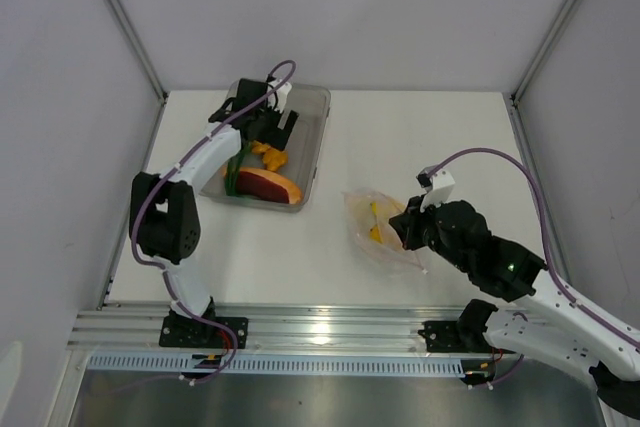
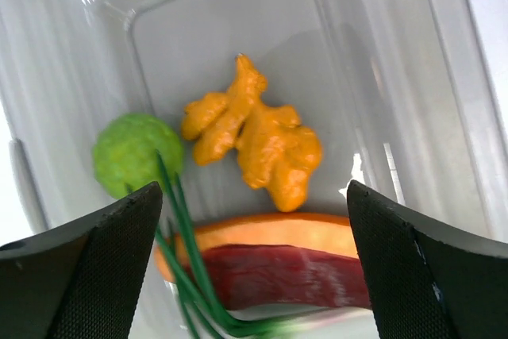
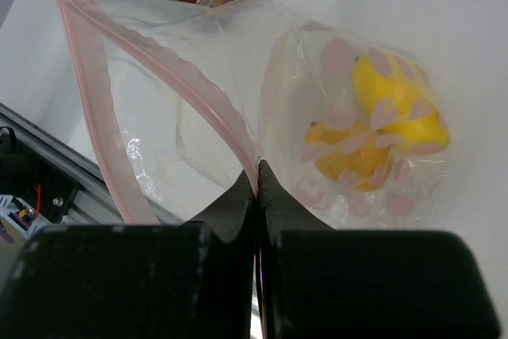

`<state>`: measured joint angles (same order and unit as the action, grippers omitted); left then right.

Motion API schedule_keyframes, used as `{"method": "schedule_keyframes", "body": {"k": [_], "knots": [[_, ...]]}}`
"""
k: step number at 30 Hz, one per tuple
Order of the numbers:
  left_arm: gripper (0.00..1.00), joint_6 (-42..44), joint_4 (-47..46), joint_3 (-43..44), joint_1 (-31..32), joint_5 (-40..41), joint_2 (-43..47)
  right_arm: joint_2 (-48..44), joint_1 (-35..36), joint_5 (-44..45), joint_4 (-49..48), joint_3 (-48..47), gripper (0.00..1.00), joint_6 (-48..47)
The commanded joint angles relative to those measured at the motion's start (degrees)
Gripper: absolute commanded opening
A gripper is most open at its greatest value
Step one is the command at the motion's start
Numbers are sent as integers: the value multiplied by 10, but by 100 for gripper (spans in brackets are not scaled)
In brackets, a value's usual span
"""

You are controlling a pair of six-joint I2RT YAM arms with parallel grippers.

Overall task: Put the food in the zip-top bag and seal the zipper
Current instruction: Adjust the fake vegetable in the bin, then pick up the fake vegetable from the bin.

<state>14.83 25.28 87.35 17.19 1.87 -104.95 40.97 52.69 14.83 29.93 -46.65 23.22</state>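
Pinching the zipper [image 3: 95,117] of the zip-top bag [image 3: 198,77] between fully closed jaws, the right gripper [image 3: 256,184] sits high over the tabletop [image 1: 420,137]; the yellow lemon [image 3: 397,109] and orange fruit [image 3: 345,152] are inside the bag. The left gripper [image 2: 254,196] hangs in the bin [image 2: 95,5], jaws wide apart and empty, above the green lime [image 2: 131,152], orange cluster [image 2: 254,136], green stalk [image 2: 186,267] and slice [image 2: 286,271].

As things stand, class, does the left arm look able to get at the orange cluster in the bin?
Probably yes. The left gripper hangs open over the clear bin, the orange cluster lying uncovered below it; the lime and green stalk sit to one side, leaving the way down free.
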Motion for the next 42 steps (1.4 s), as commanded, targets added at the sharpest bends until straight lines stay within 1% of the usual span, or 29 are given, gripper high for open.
{"method": "schedule_keyframes", "body": {"k": [1, 2, 3, 4, 5, 7, 9, 12, 13, 14, 17, 18, 19, 22, 23, 24, 25, 26, 27, 28, 29, 31, 33, 35, 36, 38, 39, 40, 42], "knots": [[99, -128, 36, 15, 1, -14, 46, -16, 8, 34, 6, -13, 0, 20], [100, -143, 10, -16, 0, -10, 61, -17, 9, 36, 6, -14, 0, 23], [99, -168, -7, -29, 0, 8, 75, -16, 11, 38, 8, -17, 0, 24], [100, -211, -21, -41, 0, 19, 89, -15, 14, 42, 10, -18, 0, 25], [100, -237, -34, -69, 0, 36, 111, -15, 16, 46, 12, -19, 0, 27], [100, -296, -33, -74, 0, 67, 117, -15, 19, 53, 20, -23, 0, 31], [100, -320, -4, -57, -1, 68, 106, -16, 24, 63, 23, -24, 0, 34], [99, -404, 27, -39, -19, 58, 83, -22, 29, 72, 23, -20, 0, 40], [99, -416, 38, -39, -28, 0, 77, -22, 29, 74, 23, -19, 0, 40], [99, -411, 32, -37, -50, -52, 70, -22, 29, 76, 23, -19, 0, 41], [99, -424, 2, -36, -78, -176, 37, -21, 31, 80, 24, -19, 0, 43], [100, -423, -5, -37, -79, -188, 30, -21, 32, 81, 23, -19, 0, 44], [99, -417, -7, -37, -79, -187, 21, -21, 32, 83, 22, -19, 0, 45], [99, -415, -22, -67, -77, -119, 50, -19, 33, 89, 22, -17, 0, 48], [100, -412, -54, -91, -72, -61, 65, -19, 34, 90, 21, -15, 0, 48], [99, -409, -69, -104, -70, -40, 80, -18, 34, 92, 19, -13, 0, 47], [99, -411, -86, -140, -70, -28, 104, -16, 34, 93, 17, -12, 0, 47], [99, -413, -123, -153, -71, -24, 112, -12, 34, 93, 14, -10, 0, 47], [99, -437, -126, -158, -73, -7, 115, -10, 34, 93, 13, -10, 0, 47], [100, -454, -115, -145, -80, 14, 109, -7, 34, 92, 11, -10, 0, 49], [99, -473, -80, -136, -86, 17, 102, -4, 34, 91, 6, -9, 0, 49], [99, -474, -78, -119, -104, -18, 86, -2, 35, 89, 0, -9, 0, 49], [99, -469, -99, -116, -110, -82, 70, 3, 35, 88, -6, -10, 0, 49], [99, -452, -117, -120, -106, -85, 68, 6, 36, 90, -7, -10, 0, 49], [99, -445, -115, -114, -103, -66, 66, 8, 36, 91, -7, -10, 0, 48], [99, -433, -96, -99, -97, -68, 39, 10, 35, 91, -8, -11, 0, 48], [100, -419, -78, -56, -96, -71, 23, 10, 35, 91, -7, -10, 0, 49], [99, -412, -34, -36, -96, -82, 5, 11, 35, 91, -8, -11, 0, 48], [97, -394, 9, 22, -89, -79, -33, 12, 37, 92, -9, -10, 0, 50]]}}
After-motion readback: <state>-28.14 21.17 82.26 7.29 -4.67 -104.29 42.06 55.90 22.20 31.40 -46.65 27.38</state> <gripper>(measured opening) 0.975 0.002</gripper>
